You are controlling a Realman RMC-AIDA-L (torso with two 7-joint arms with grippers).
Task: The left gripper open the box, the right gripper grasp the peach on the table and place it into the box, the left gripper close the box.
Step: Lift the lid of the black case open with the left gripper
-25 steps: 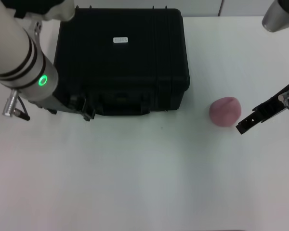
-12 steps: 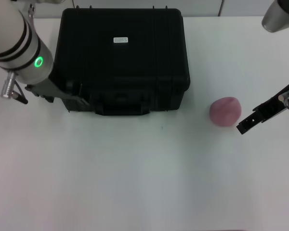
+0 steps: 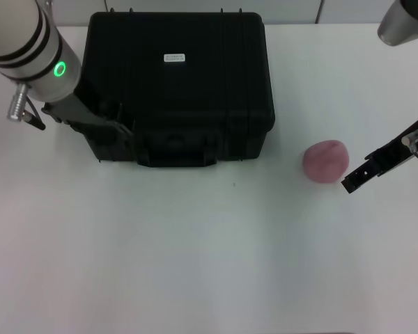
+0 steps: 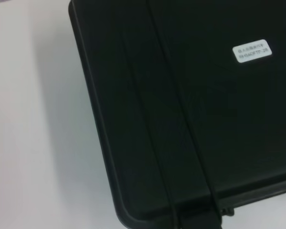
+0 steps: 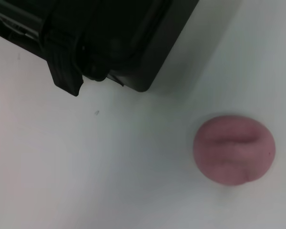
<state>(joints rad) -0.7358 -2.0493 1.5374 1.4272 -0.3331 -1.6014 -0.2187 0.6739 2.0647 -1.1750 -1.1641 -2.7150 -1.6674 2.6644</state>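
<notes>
The black box [image 3: 177,83] stands shut on the white table [image 3: 195,264], handle and latches facing me, a white label [image 3: 174,58] on its lid. My left gripper [image 3: 118,131], on the white arm with the green ring light, sits against the box's front left corner, dark against the dark case. The left wrist view looks down on the ribbed lid of the box [image 4: 181,119]. The pink peach [image 3: 325,161] lies on the table right of the box. My right gripper [image 3: 354,182] hovers just right of the peach [image 5: 234,149], apart from it.
The box's front corner and one latch [image 5: 64,71] show in the right wrist view. White tabletop stretches in front of the box and around the peach. A grey part of the right arm [image 3: 404,21] sits at the top right.
My left arm has drawn back along the box's left side, its green ring now farther from me. The peach, box and right arm have not moved.
</notes>
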